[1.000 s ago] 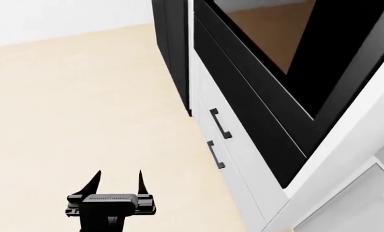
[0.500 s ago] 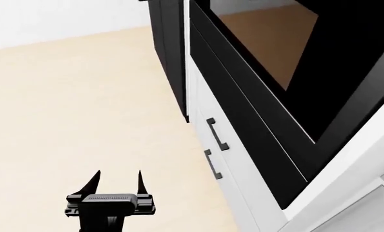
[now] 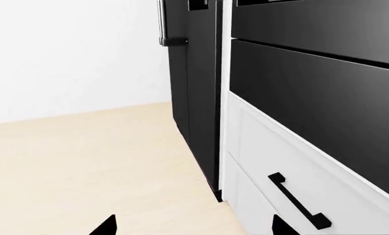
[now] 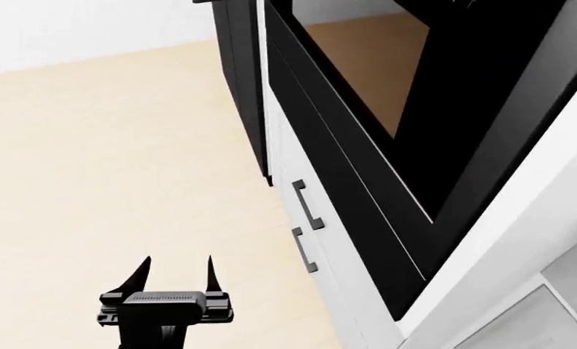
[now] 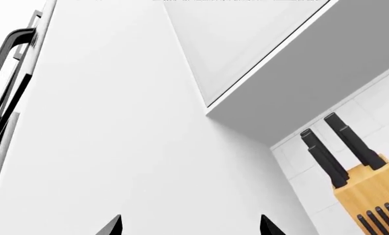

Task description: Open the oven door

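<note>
Left pincer [image 4: 177,275] is open, holding nothing; oven door [image 4: 366,94] way off at 1 o'clock, white drawers [image 4: 313,240] between. Right pincer [image 5: 189,226] open too.

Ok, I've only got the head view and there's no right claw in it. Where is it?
Observer: In the right wrist view the right claw is open and empty, facing a white cabinet side.
Operator: Anything near it?
Observer: A wooden knife block with black handles, in front of a tiled wall.
Operator: What does the left wrist view add?
Observer: The left claw is open, and a black drawer handle lies well off, ahead and to the right, untouched.
</note>
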You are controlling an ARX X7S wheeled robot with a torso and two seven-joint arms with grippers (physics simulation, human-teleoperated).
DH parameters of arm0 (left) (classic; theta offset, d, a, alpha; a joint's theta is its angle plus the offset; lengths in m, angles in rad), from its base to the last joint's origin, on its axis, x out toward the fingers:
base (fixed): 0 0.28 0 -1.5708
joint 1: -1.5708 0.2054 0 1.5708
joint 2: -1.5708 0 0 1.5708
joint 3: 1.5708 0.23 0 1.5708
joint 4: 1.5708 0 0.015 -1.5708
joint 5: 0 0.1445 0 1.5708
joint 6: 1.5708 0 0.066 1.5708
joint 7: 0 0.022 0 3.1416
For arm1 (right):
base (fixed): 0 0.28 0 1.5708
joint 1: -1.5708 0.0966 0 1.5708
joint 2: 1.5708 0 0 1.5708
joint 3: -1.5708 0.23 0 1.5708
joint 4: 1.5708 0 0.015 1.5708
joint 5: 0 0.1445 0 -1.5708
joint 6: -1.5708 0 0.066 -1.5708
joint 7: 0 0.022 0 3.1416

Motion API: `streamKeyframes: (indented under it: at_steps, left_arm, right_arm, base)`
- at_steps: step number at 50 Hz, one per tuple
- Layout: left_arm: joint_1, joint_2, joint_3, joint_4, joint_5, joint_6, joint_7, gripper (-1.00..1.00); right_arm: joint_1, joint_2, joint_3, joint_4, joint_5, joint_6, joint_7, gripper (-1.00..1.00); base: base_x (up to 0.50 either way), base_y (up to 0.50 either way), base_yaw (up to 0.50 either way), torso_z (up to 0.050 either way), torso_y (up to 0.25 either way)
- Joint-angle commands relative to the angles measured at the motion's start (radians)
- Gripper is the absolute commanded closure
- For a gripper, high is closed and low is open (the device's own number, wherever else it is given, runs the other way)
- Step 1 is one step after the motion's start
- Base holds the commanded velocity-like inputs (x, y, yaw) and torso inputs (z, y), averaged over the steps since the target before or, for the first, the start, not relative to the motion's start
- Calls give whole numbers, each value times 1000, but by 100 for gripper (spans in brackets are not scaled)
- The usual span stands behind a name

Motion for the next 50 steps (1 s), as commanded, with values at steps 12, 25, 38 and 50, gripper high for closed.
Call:
streamKeyframes:
  at_steps: [12,25,38,50]
  left_arm:
    - [0,-7,1,0,2,11,-6,-100]
    - [-37,-71,27,78,139,-25,-32,-100]
    - [-100,-135,45,153,261,-89,-33,-100]
    - [-157,-173,82,183,341,-122,6,-100]
  right_arm:
    - [-6,-4,4,0,-9,-16,3,-100]
    - [-8,-4,5,-1,-17,-32,3,-100]
    - [-2,0,3,1,-20,-31,2,-100]
    - [3,2,3,3,-24,-31,3,-100]
  base:
    - [0,0,0,0,0]
    - [0,0,0,0,0]
    - [0,0,0,0,0]
    - [0,0,0,0,0]
